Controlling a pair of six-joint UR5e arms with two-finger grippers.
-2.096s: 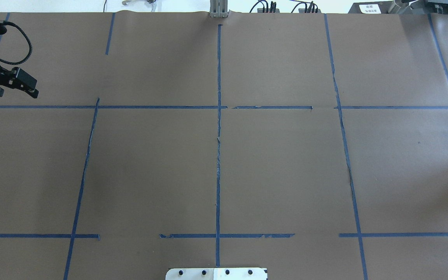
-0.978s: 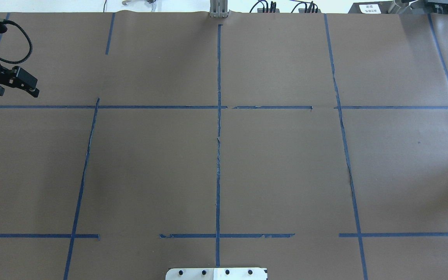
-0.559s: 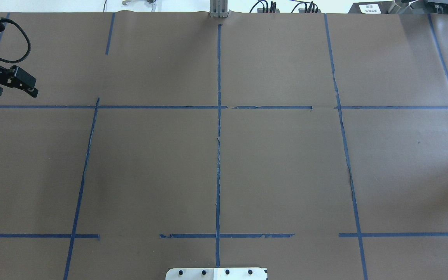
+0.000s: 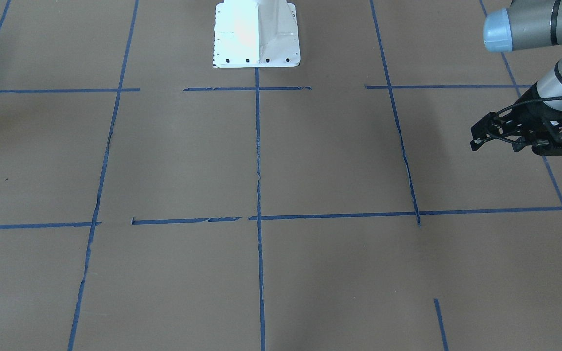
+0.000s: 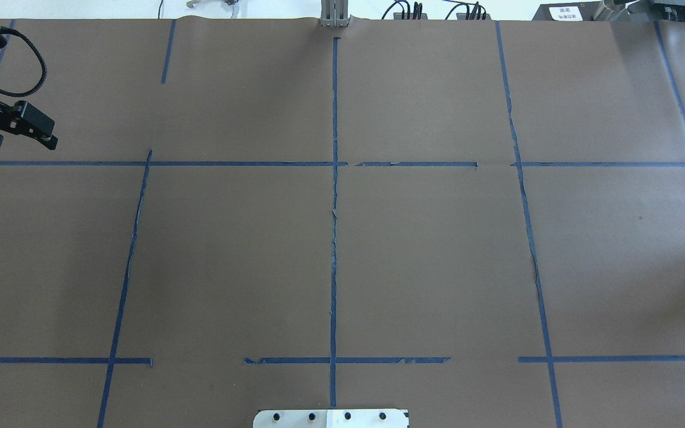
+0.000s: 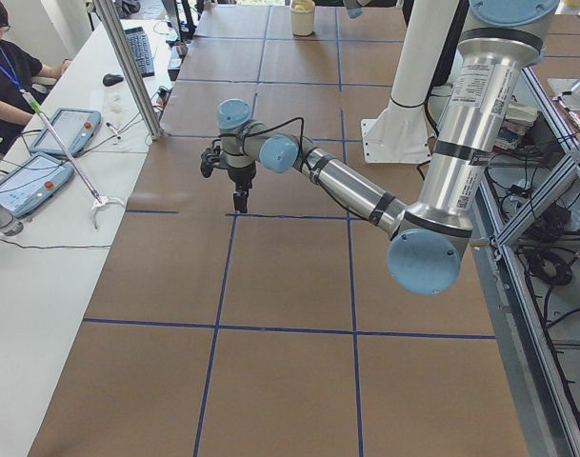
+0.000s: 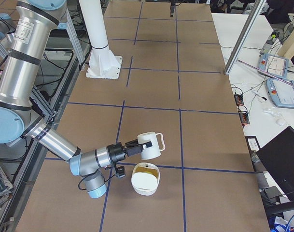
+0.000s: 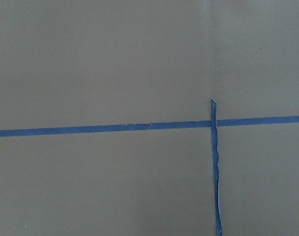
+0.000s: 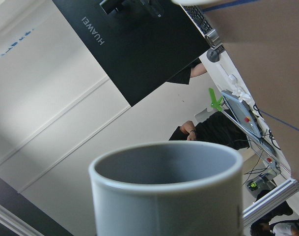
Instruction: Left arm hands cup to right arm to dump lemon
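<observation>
The white cup [image 7: 151, 145] hangs tilted on its side at the tip of the near right arm's gripper [image 7: 135, 147]; whether those fingers are shut I cannot tell. Just below it stands a white bowl [image 7: 146, 186] with a yellowish patch inside, possibly the lemon [image 7: 146, 169]. In the right wrist view the cup [image 9: 166, 196] fills the foreground, its visible inside grey and bare. My left gripper [image 5: 24, 141] hovers open and empty at the table's left edge, also seen in the front-facing view [image 4: 498, 145] and the left exterior view [image 6: 225, 186].
Brown paper with a blue tape grid [image 5: 335, 178] covers the table. The white robot base [image 4: 256, 34] stands at the near edge. A side table with tablets [image 6: 42, 162], a metal post [image 6: 128, 67] and a seated person [image 6: 9, 76] lies beyond the far edge.
The left gripper has barely moved, still open. Nothing else in the overhead view has moved.
</observation>
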